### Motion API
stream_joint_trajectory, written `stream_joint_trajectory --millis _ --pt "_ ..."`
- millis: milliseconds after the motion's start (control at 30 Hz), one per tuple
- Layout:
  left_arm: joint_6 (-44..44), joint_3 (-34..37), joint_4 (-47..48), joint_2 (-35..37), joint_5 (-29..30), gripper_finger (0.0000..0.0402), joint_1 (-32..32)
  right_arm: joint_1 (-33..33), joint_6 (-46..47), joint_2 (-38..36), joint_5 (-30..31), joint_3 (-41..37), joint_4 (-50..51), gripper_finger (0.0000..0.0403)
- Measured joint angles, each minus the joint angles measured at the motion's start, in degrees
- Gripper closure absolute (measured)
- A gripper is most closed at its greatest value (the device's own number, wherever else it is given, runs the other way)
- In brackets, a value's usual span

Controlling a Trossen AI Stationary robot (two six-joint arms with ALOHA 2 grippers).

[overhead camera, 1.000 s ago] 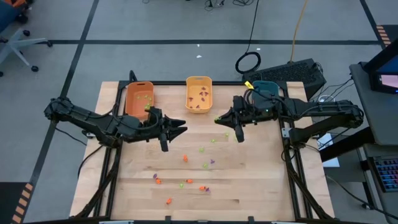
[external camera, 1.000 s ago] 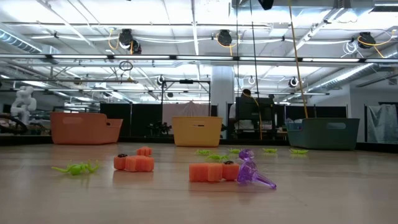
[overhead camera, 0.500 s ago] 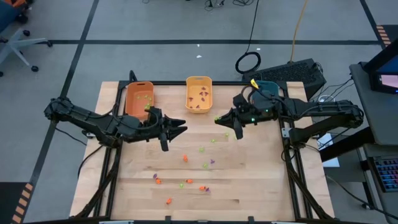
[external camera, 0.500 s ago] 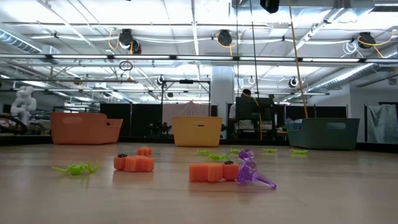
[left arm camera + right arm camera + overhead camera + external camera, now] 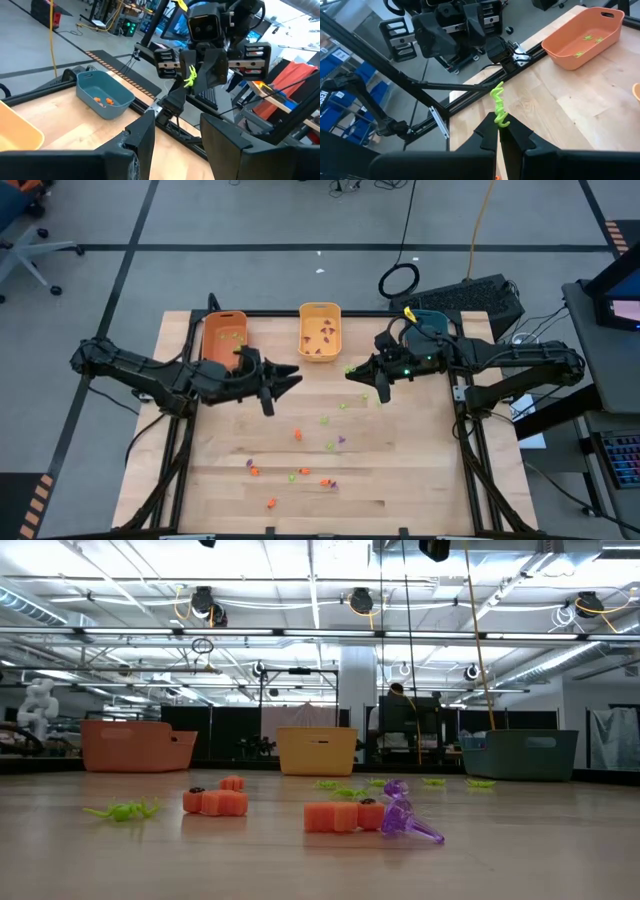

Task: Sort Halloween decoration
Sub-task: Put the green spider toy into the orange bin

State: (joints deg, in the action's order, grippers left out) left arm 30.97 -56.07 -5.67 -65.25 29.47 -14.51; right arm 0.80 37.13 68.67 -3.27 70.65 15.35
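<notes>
Right fingers (image 5: 501, 131) pinch a green trinket (image 5: 498, 104), its lower end hidden; left fingers (image 5: 176, 131) parted, empty.

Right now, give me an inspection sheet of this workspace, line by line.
Surface: wooden table, bare at the right front.
Job's things: orange, green and purple trinkets scattered mid-table; green ones in the orange bin, purple in the yellow bin, orange in the teal bin.
Clutter: nothing seen on the table.
Grippers: right tool shut on a green trinket, held above the table; left tool open, empty, beside the orange bin.
Cables: coiled black cable and a yellow cord on the floor behind.
Surroundings: keyboard beyond the teal bin; office chair at far left.
</notes>
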Motion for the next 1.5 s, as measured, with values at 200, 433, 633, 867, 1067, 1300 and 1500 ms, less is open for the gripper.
stream_joint_trajectory --millis 200,433,633,867,1067,1300,1500 --pt "-0.26 0.0 -3.5 0.02 -1.36 0.0245 1.73 0.0 -3.76 0.04 -0.01 -0.01 -0.02 0.0403" --pt "-0.19 -1.15 -7.83 -2.86 -11.82 0.0245 7.19 0.0 -4.77 0.04 0.0 -0.02 -0.02 0.0403" --pt "-3.44 -9.35 -7.5 -12.56 -20.72 0.0245 9.84 0.0 -4.81 0.04 0.0 -0.02 0.03 0.0403" --pt "-7.54 -16.26 -7.29 -20.44 -21.97 0.0245 11.42 0.0 -4.81 0.04 0.0 -0.02 0.77 0.0403" --pt "-7.31 -16.7 -7.28 -21.42 -27.75 0.0245 13.32 0.0 -4.81 0.04 0.0 -0.02 1.33 0.0403" --pt "-6.0 -16.71 -7.26 -21.42 -31.24 0.0245 15.16 0.0 -4.92 0.04 0.02 -0.02 1.36 0.0403" --pt "-5.82 -16.79 -7.3 -21.98 -31.85 0.0245 15.33 0.0 -5.03 0.04 0.09 -0.02 1.36 0.0403"
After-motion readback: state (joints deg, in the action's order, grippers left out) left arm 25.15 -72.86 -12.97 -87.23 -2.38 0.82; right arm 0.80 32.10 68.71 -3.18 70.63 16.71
